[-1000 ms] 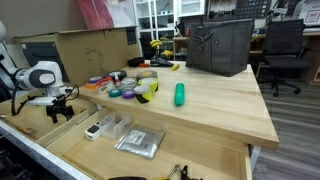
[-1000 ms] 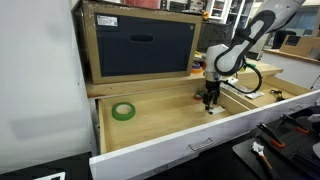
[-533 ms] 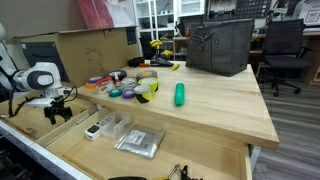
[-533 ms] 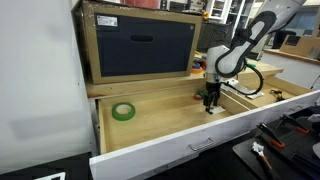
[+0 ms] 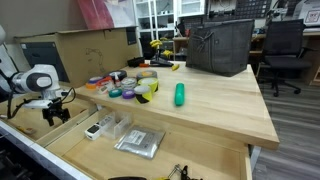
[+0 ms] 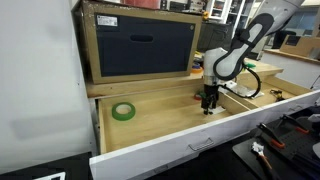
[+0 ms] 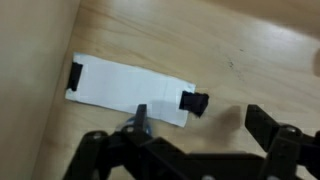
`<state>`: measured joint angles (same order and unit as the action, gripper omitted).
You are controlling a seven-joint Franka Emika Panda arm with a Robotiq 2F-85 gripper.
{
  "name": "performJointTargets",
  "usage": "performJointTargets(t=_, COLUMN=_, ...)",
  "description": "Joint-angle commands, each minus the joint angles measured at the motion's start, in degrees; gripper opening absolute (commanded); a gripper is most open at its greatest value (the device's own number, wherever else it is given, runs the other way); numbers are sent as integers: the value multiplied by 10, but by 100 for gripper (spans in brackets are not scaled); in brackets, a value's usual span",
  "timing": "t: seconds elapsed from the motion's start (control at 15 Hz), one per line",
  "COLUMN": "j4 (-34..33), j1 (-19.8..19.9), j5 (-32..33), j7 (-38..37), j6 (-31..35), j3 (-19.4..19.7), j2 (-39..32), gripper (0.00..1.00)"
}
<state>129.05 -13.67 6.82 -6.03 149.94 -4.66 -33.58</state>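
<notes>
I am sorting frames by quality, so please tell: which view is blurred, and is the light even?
Wrist view: soft overall, the open gripper near the lens most blurred, the white strip readable. Both exterior views: even indoor light, no strong glare; the green tape roll is fairly sharp.

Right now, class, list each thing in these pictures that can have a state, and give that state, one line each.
drawer: pulled open
gripper: open, hovering over the white strip, holding nothing
white strip: lying flat on the drawer floor, not gripped
green tape roll: lying flat in the drawer
green bottle: on its side on the tabletop
dark bag: standing upright
</notes>
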Motion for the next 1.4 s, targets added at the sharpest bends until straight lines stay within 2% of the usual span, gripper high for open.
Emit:
performJointTargets(t=0.0, j4=-29, j1=-4, j5=-10, j7=-7, j6=-7, j3=-4, j2=-22, gripper=100)
performJointTargets(t=0.6, j4=-26, j1=32, j5=-45, j7=59, j6=-35, j3=-59, j2=0, gripper=100)
performJointTargets(t=1.07, j4=-35, j1=76, j5=-59, j7=112, j6=-70, j3=-63, j2=6, gripper=100)
performJointTargets(t=1.33, j4=-41, j1=78, j5=-54, j7=120, j6=-75, j3=-58, j2=14, gripper=100)
